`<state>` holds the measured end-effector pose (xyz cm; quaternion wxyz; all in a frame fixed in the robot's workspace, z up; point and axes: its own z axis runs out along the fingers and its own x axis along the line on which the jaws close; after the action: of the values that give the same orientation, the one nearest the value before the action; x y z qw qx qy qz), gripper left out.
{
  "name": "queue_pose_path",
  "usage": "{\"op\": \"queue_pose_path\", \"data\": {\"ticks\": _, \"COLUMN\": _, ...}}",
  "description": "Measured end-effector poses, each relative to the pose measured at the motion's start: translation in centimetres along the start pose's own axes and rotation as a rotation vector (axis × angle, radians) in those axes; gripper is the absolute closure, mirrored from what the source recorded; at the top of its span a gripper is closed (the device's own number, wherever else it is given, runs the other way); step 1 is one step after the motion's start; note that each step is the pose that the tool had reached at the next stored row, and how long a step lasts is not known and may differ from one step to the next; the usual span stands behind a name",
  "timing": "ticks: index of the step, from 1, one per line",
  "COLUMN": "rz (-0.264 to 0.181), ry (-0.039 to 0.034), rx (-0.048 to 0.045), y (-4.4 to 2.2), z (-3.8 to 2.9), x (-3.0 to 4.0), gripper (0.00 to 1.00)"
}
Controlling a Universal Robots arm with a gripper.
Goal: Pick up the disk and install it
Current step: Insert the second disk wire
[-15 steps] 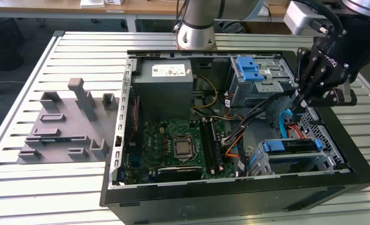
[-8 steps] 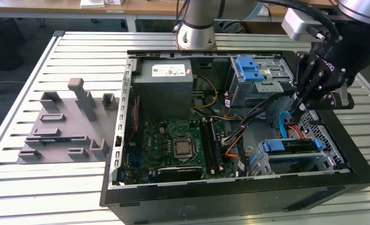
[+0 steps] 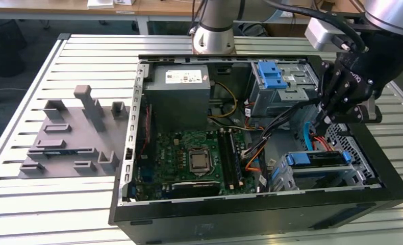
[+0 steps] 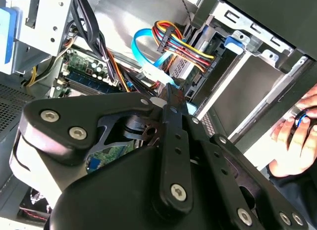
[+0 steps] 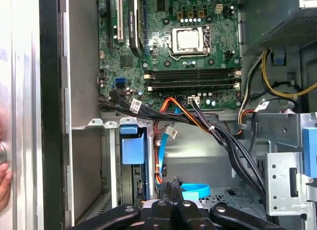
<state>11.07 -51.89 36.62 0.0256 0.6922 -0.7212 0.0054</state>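
Black linkage hand, clenched and empty, is positioned right of frame above blue-railed silver disk; cables are best avoided.

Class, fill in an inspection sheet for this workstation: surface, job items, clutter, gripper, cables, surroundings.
Surface: slatted metal table carrying an open computer case.
Job's things: disk, blue-railed, apparently seated in the lower drive bay.
Clutter: grey fixture block beside the case.
Gripper: gripper shut, empty, reaching into the case near that bay.
Cables: blue flat cable by the gripper; black bundle crossing the case.
Surroundings: a person's hand at the case's edge.
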Motion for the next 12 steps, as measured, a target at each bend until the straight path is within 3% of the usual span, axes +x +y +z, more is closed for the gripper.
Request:
{"op": "queue_pose_path", "data": {"ticks": 5, "rz": 0.0, "ry": 0.0162, "rx": 0.0006, "y": 0.0, "z": 0.01, "x": 0.0, "gripper": 0.89}}
{"op": "queue_pose_path", "data": {"ticks": 7, "rz": 0.001, "ry": 0.0216, "rx": 0.0009, "y": 0.0, "z": 0.01, "x": 0.0, "gripper": 0.89}}
{"op": "queue_pose_path", "data": {"ticks": 8, "rz": 0.001, "ry": 0.0242, "rx": 0.001, "y": 0.0, "z": 0.01, "x": 0.0, "gripper": 0.83}}
{"op": "queue_pose_path", "data": {"ticks": 12, "rz": 0.001, "ry": 0.0332, "rx": 0.0014, "y": 0.0, "z": 0.05, "x": 0.0, "gripper": 0.83}}
